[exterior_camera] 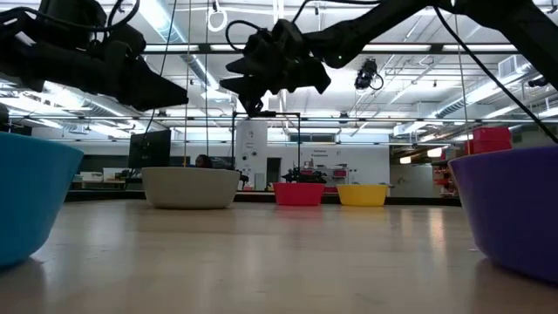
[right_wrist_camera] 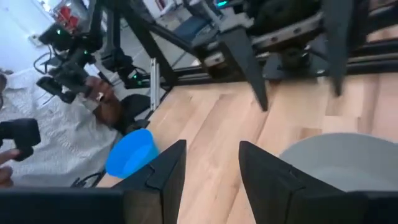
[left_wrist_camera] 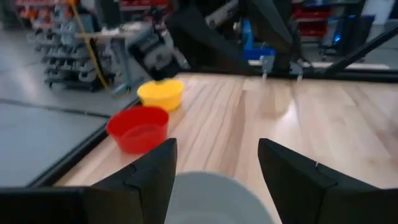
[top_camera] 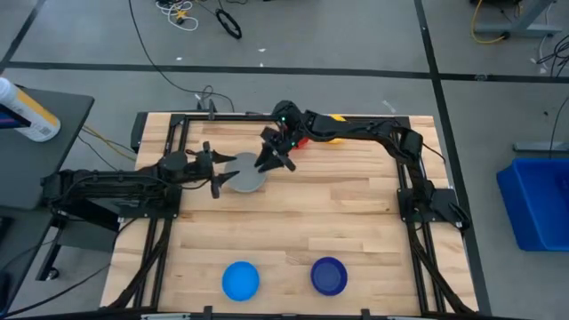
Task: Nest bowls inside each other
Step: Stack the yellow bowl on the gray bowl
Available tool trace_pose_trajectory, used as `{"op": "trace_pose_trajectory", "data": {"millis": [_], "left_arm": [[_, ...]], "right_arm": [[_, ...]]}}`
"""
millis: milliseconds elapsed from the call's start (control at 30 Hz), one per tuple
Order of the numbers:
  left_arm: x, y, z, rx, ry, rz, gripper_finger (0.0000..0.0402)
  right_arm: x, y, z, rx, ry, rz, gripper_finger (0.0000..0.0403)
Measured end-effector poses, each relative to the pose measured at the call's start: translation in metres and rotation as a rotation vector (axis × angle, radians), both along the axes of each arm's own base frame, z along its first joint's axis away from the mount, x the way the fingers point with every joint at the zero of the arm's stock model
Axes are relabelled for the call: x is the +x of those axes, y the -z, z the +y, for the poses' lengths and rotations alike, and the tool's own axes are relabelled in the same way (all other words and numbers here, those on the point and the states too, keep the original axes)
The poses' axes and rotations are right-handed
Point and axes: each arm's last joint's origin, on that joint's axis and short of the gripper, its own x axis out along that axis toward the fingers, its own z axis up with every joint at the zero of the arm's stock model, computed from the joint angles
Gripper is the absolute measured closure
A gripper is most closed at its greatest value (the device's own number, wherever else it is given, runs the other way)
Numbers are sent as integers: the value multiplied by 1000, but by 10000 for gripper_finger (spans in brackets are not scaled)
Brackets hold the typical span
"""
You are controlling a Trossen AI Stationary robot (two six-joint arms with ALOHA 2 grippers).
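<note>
The grey bowl (top_camera: 245,174) rests on its base on the wooden table, left of centre. My left gripper (top_camera: 217,172) hovers open at the bowl's left rim, and the rim (left_wrist_camera: 211,198) shows below and between its fingers without touching them. My right gripper (top_camera: 274,160) hangs open and empty above the bowl's far right side (right_wrist_camera: 341,163). The red bowl (left_wrist_camera: 138,127) and the yellow bowl (left_wrist_camera: 161,93) stand side by side at the far edge, partly under my right arm in the high view. The light blue bowl (top_camera: 240,279) and the dark blue bowl (top_camera: 329,276) sit near the front edge.
A black frame (top_camera: 178,124) borders the table on its left, far and right sides. A person in a white shirt (right_wrist_camera: 43,130) is beyond the table edge in the right wrist view. Bare wood lies between the grey bowl and the two blue bowls.
</note>
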Motion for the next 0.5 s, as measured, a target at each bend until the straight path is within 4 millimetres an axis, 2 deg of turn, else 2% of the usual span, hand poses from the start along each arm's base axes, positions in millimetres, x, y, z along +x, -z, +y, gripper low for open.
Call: {"op": "trace_pose_trajectory", "data": {"millis": [100, 300, 367, 500], "left_arm": [[0, -2, 0, 26, 1, -18, 169], [0, -2, 0, 42, -2, -3, 169], [0, -1, 0, 46, -2, -1, 169], [0, -1, 0, 65, 1, 10, 169]], "right_arm": [[5, 1, 14, 1, 25, 33, 244], [16, 4, 37, -80, 231, 116, 243], [19, 4, 40, -69, 312, 148, 247], [9, -7, 40, -111, 300, 155, 257]]}}
